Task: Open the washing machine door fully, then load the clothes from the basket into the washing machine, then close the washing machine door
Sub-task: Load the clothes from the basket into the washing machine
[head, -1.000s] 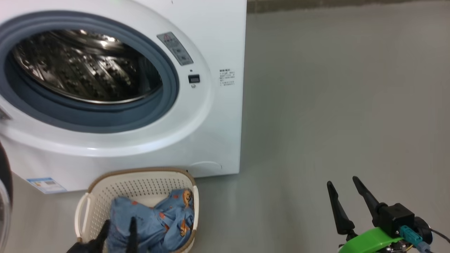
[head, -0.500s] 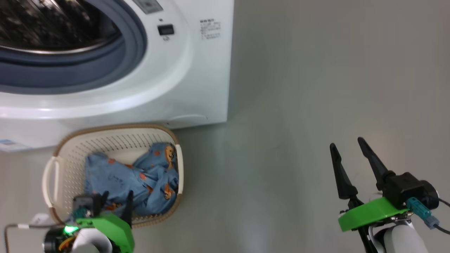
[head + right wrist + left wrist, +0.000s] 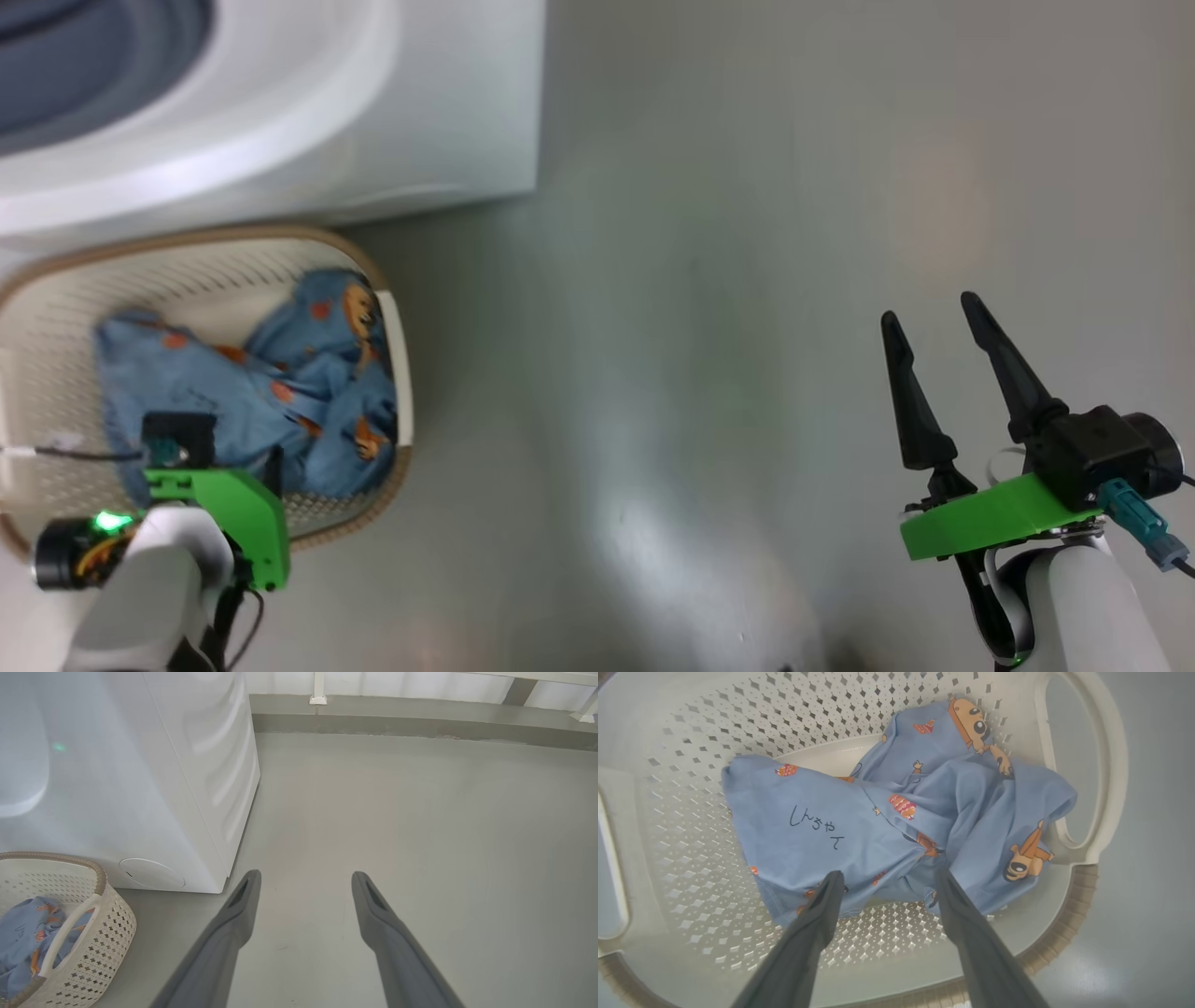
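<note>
Clothes (image 3: 896,807) lie heaped in the basket (image 3: 682,849), straight ahead of the left fingers (image 3: 822,905) in the left wrist view. The heap's long axis runs across the gap between them, and the fingers, spread and empty, bracket its near hem. In the head view the left arm points steeply down over the basket's near side, on the floor (image 3: 700,327) just before the washer (image 3: 420,121), so it is the nearer arm. The right fingers (image 3: 910,411), spread and empty, stand well off to the right. In the right wrist view they point over bare floor, with the basket at lower left.
</note>
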You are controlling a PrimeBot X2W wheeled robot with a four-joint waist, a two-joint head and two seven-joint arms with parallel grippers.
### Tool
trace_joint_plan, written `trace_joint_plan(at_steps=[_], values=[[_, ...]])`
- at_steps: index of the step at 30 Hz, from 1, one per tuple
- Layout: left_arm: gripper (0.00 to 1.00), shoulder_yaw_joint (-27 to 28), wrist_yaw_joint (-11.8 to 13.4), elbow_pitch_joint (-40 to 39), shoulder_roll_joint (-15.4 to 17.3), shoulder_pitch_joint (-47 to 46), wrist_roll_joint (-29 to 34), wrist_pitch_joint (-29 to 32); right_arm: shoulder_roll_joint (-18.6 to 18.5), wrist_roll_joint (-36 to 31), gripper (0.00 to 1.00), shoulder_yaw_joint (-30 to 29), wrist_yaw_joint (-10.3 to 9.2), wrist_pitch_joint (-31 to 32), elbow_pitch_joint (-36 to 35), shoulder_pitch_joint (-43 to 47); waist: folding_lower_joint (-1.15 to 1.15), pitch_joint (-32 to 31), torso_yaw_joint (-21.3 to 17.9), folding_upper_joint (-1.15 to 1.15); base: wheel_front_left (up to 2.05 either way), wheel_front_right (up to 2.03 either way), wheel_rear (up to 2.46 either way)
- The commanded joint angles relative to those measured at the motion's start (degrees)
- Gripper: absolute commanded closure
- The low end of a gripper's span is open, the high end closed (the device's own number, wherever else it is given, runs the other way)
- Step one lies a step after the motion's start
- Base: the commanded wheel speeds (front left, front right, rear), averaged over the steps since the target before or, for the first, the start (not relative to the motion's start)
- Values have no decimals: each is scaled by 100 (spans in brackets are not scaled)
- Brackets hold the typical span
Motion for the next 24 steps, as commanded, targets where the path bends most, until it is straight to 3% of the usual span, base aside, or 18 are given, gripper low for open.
trace_joint_plan(at_steps=[1,13,24], values=[[0,99,56,49,278,-47,17,23,-8,-50,0,110,16,-68,-160,10,0,582,-291,0,0,0,0],[0,-149,295,286,492,-822,176,199,-1,-102,0,92,16,-68,-415,-133,0,1398,-395,0,0,0,0],[0,-256,686,337,732,-1215,204,392,19,-68,0,22,16,-68,-631,-55,0,1765,-511,0,0,0,0]])
